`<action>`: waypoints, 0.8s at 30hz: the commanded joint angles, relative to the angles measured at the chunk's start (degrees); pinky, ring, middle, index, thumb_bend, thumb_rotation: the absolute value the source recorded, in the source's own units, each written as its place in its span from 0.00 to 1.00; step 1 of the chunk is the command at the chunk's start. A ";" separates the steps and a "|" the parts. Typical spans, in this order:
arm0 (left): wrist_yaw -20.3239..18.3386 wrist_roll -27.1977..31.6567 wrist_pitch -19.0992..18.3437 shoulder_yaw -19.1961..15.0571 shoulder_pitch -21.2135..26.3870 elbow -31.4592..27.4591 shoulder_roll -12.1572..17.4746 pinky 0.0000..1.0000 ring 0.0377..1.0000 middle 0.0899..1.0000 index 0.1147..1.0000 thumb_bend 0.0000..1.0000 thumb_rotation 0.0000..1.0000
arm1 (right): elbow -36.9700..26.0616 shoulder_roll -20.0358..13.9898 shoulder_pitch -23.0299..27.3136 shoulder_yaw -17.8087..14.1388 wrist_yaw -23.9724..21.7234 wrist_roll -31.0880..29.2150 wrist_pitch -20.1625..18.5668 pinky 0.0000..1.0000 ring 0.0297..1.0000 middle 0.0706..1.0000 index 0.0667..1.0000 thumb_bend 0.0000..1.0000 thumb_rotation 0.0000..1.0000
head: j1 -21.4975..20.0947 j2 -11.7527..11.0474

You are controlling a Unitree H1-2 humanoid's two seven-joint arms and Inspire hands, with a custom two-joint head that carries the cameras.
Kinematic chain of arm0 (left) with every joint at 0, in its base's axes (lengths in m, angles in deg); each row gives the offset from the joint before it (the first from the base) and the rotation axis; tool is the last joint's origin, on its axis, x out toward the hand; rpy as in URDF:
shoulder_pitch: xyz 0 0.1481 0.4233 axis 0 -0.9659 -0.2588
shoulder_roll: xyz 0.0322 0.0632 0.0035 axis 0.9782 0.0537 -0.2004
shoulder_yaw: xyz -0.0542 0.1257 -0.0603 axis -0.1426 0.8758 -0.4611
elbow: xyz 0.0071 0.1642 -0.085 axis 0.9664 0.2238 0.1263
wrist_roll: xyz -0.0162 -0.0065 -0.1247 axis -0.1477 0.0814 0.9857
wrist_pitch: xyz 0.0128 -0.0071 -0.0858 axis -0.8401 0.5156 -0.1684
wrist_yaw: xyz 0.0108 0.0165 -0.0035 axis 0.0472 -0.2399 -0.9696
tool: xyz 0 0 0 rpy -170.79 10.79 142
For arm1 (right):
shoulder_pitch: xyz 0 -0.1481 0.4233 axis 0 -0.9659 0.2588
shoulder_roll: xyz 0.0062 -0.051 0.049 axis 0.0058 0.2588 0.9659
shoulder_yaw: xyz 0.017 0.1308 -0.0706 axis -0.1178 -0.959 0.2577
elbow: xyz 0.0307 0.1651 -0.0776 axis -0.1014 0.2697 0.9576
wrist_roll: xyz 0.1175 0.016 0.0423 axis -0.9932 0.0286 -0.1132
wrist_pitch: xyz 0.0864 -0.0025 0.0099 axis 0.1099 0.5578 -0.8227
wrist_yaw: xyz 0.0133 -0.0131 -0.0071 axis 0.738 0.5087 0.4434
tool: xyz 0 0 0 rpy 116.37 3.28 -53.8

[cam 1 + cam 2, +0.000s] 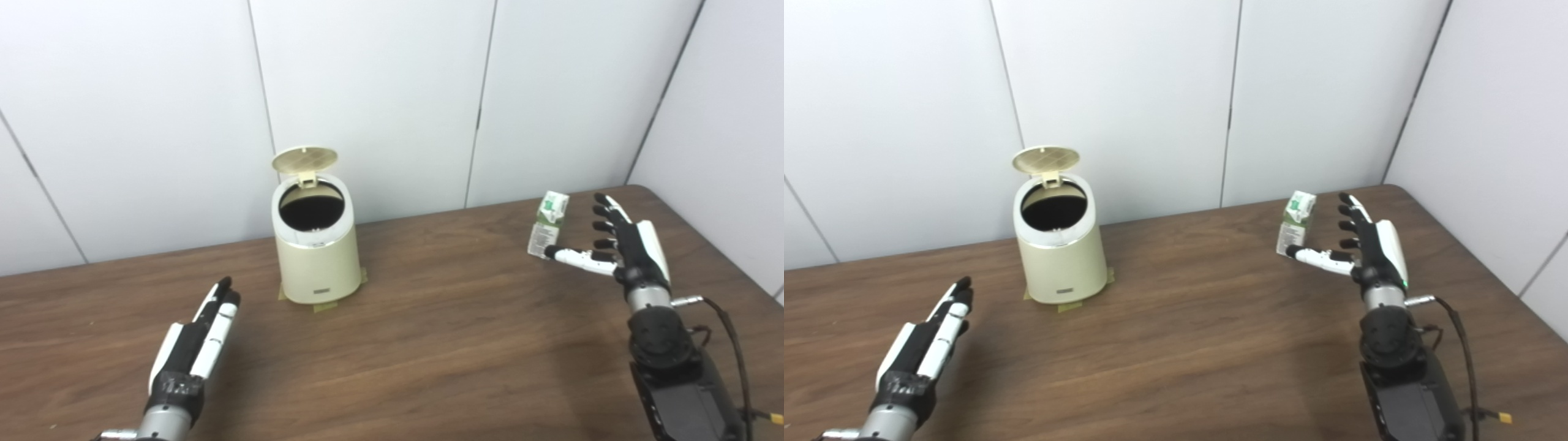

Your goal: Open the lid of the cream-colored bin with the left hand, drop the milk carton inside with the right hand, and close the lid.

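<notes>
Cream-colored bin (316, 257) standing toward the rear left of the worktop (429, 343), its lid (304, 158) already tipped up and back on its hinge so the dark mouth is exposed. Tape tabs (324, 305) show at the foot of the bin. Milk carton (549, 224) upright near the far right edge, well apart from the bin.

My right hand (618, 242) sits just beside the carton with its fingers (603, 211) spread and holding nothing; the thumb (579, 257) reaches toward the carton's base and looks to be touching or almost touching it, though I cannot tell which. My left hand (196, 340) is low over the near left of the worktop, flat, fingers straight and together, holding nothing, and clear of the bin.

I judge the step in hand to be the grasp on the carton. To do it well, I would bring the palm square to the carton's broad side, set the thumb on one face and the fingers on the opposite face around mid-height, and close evenly so the light box neither tips nor slides toward the wall. A gentle squeeze should suffice; carton walls likely dent. I would lift straight up before carrying it across to the open mouth, and keep the left hand away from the lid meanwhile.
</notes>
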 commanded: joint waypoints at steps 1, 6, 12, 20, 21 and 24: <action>-0.53 1.36 1.21 -0.54 1.91 -1.84 0.67 1.00 1.00 1.00 1.00 0.53 0.84 | -1.28 -2.34 4.02 0.27 0.76 1.44 0.58 0.56 0.70 0.89 0.92 0.89 0.26 | -0.44 0.11; -0.51 1.79 0.63 -0.65 2.12 -2.27 1.73 1.00 1.00 1.00 1.00 0.52 0.85 | -0.23 -3.23 6.82 0.37 -2.27 -1.10 0.21 0.63 0.83 0.88 0.92 0.89 0.24 | -2.09 0.75; -0.68 2.43 -0.43 -1.42 2.87 -3.18 2.38 1.00 1.00 1.00 1.00 0.51 0.83 | 2.86 -4.69 10.00 1.11 -3.89 -1.06 -2.06 0.56 0.83 0.89 0.90 0.92 0.26 | -2.74 0.41; -0.57 0.71 -0.89 -0.88 3.14 -4.16 3.56 1.00 1.00 1.00 1.00 0.45 0.82 | 8.28 -5.59 13.39 0.99 -4.38 -2.00 -4.02 0.55 0.80 0.88 0.88 0.93 0.28 | -2.97 0.43; -0.61 0.72 -0.86 -0.84 3.14 -4.26 3.64 1.00 1.00 1.00 1.00 0.44 0.82 | 8.84 -5.51 13.72 0.71 -4.30 -2.35 -4.04 0.52 0.79 0.88 0.88 0.93 0.28 | -2.97 0.43; -0.68 1.32 -0.91 -1.20 3.07 -4.46 3.36 1.00 1.00 1.00 1.00 0.43 0.79 | 10.04 -5.19 14.21 0.21 -3.82 -3.19 -3.77 0.49 0.75 0.87 0.87 0.93 0.27 | -2.71 0.25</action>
